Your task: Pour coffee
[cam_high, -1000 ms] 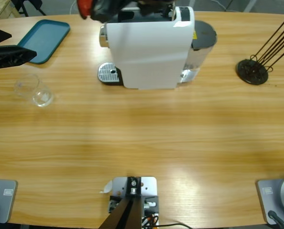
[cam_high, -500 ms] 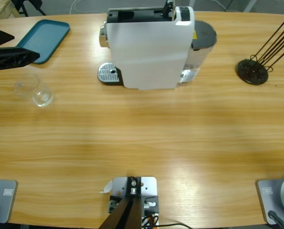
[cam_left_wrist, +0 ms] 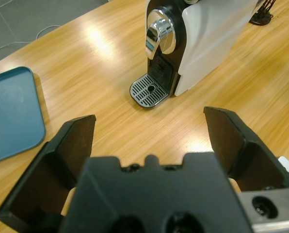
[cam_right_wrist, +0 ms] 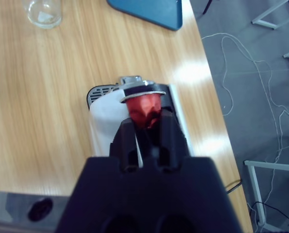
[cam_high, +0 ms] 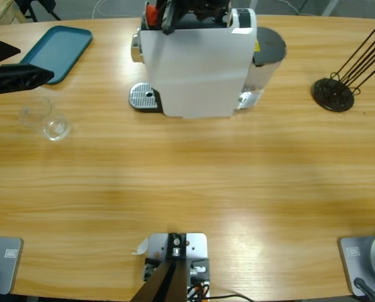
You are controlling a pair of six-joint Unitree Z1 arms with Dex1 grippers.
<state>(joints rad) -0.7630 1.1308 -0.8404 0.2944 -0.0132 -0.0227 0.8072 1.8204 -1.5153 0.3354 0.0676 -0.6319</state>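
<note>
Jaws of my right gripper (cam_right_wrist: pixel 144 124) pinch a red capsule (cam_right_wrist: pixel 142 108) above the coffee machine (cam_high: pixel 197 63); my left gripper (cam_left_wrist: pixel 152 131) gapes wide, empty, near the glass tumbler (cam_high: pixel 46 118) on the surface (cam_high: pixel 187 176).

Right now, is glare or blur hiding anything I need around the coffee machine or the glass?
High view: a broad soft sheen on the table, clear of the coffee machine; the glass is faint but readable. Left wrist view: a bright glare patch left of the machine; the left gripper looms soft. Right wrist view: the red capsule is sharp, the right gripper blurred.
</note>
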